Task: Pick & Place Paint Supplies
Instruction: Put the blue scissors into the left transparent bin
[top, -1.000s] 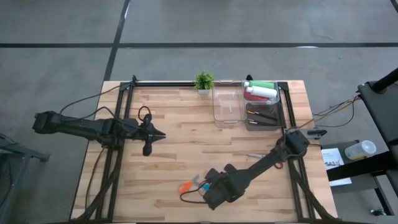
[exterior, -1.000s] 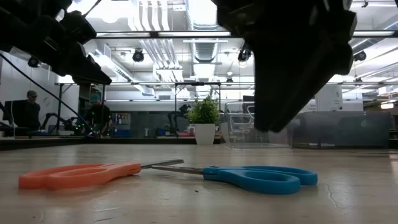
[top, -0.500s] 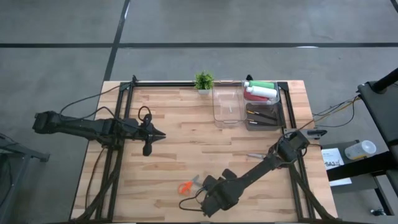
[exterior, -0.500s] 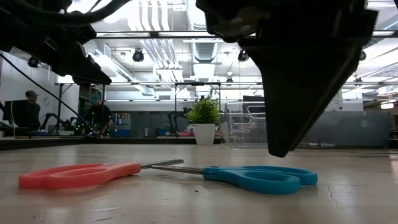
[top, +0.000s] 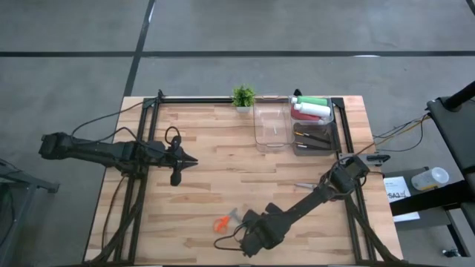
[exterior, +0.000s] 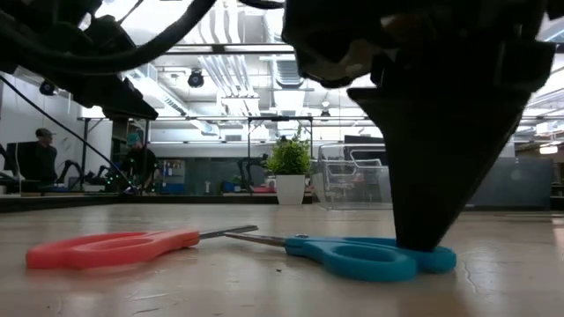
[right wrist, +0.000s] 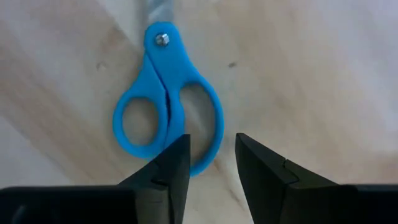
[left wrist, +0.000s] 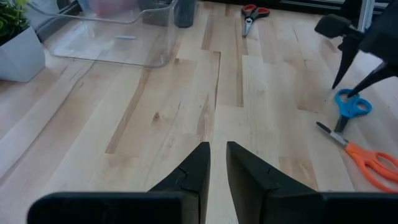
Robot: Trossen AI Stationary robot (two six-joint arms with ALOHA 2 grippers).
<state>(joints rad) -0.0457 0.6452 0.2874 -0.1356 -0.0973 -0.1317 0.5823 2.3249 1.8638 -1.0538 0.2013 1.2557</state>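
With my right gripper down over the blue scissors, fingers narrowly parted astride one handle loop, a skewed pinch could skate them into the orange scissors alongside. Left gripper, nearly closed, waits well away, empty.

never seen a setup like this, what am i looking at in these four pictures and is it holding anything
It is a robot with two dark arms at a wooden table. One picture looks straight down, one sits at table height, and two come from cameras on the wrists.

The right gripper has its fingers down around a handle loop of the blue scissors, one finger inside the loop, with a gap between them; nothing is lifted. Orange scissors lie beside them, and red-handled scissors farther off.

The left gripper waits above bare wood, fingers nearly together, holding nothing.

At the far edge stand a small potted plant, an empty clear bin, and a bin of paint bottles.
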